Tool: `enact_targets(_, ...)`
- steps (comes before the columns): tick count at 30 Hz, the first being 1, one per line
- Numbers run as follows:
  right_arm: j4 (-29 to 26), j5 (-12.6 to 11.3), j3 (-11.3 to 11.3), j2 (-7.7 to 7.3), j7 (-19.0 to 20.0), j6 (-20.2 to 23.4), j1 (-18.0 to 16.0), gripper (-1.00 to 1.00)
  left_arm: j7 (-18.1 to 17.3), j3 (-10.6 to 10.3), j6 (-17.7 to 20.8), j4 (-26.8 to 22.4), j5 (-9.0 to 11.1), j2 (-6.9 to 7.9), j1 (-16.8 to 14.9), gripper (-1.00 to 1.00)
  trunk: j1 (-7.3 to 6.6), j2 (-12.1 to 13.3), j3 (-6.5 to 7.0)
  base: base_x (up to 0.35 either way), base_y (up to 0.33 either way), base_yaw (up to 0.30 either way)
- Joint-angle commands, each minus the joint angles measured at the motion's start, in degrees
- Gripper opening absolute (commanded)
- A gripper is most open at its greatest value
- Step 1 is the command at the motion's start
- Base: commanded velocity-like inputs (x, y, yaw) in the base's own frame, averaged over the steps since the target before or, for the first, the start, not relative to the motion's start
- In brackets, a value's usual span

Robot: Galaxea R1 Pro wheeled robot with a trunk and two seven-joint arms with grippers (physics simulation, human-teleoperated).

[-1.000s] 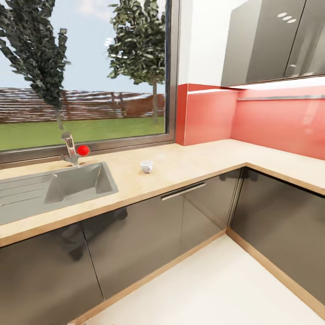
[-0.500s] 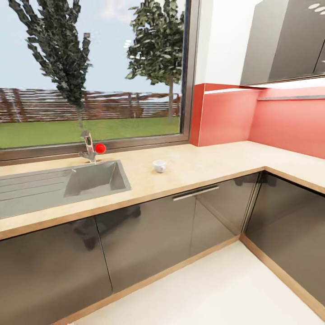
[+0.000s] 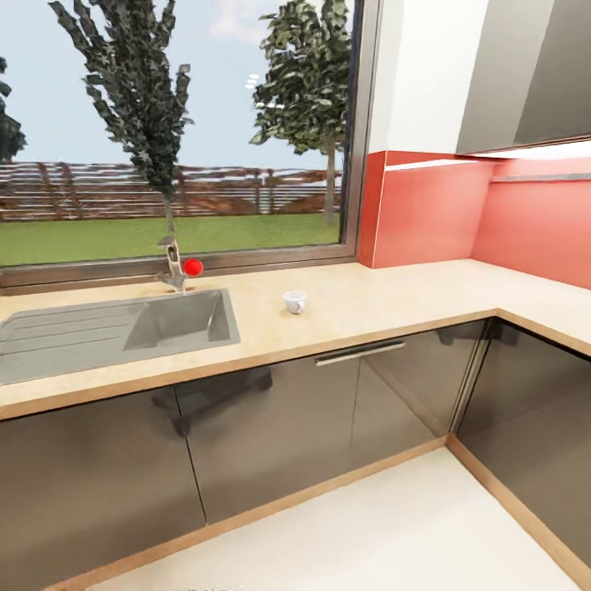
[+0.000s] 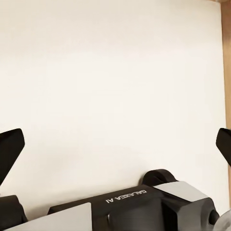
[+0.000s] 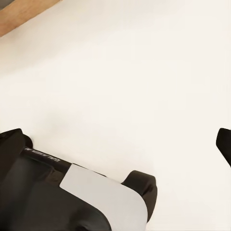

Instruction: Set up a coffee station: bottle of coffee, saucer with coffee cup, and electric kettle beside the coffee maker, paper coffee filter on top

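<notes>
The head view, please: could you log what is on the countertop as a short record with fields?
coffee cup: white, upright on the countertop, to the right of the sink
sink: grey basin with a drainboard on its left
faucet: behind the basin, red knob
left gripper: open, above pale floor
right gripper: open, above pale floor

Coffee cup (image 3: pixel 294 301) on countertop (image 3: pixel 386 295), right of sink (image 3: pixel 115 332)
</notes>
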Motion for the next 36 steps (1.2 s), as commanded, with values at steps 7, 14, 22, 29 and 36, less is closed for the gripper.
enact_targets(7, 0.0, 0.5, -0.5, 0.04, 0.3, -0.1, 0.0, 1.0, -0.1, -0.4, 0.6, 0.0, 0.6, 0.02, 0.0, 1.0, -0.01, 0.0, -0.06, 0.0, -0.008, 0.268)
enact_targets(14, 0.0, 0.5, -0.5, 0.06, 0.2, -0.1, 0.0, 1.0, -0.1, -0.4, 0.6, 0.0, 0.6, 0.02, 0.0, 1.0, -0.01, 0.0, -0.06, 0.0, -0.001, 0.271)
enact_targets(22, 0.0, 0.5, -0.5, 1.09, -4.2, 0.0, 0.0, 1.0, -0.1, -0.4, 0.6, 0.0, 0.6, 0.02, 0.0, 1.0, -0.01, 0.0, -0.06, 0.0, -0.007, 0.264)
enact_targets(29, 0.0, 0.5, -0.5, 1.42, -5.0, 0.0, 0.0, 1.0, -0.1, -0.4, 0.6, 0.0, 0.6, 0.02, 0.0, 1.0, -0.01, 0.0, -0.06, 0.0, -0.219, 0.11)
enact_targets(36, 0.0, 0.5, -0.5, 1.45, -5.2, 0.0, -0.1, 1.0, -0.1, -0.4, 0.6, 0.0, 0.6, 0.02, 0.0, 1.0, -0.01, 0.0, -0.06, 0.0, -0.298, 0.242)
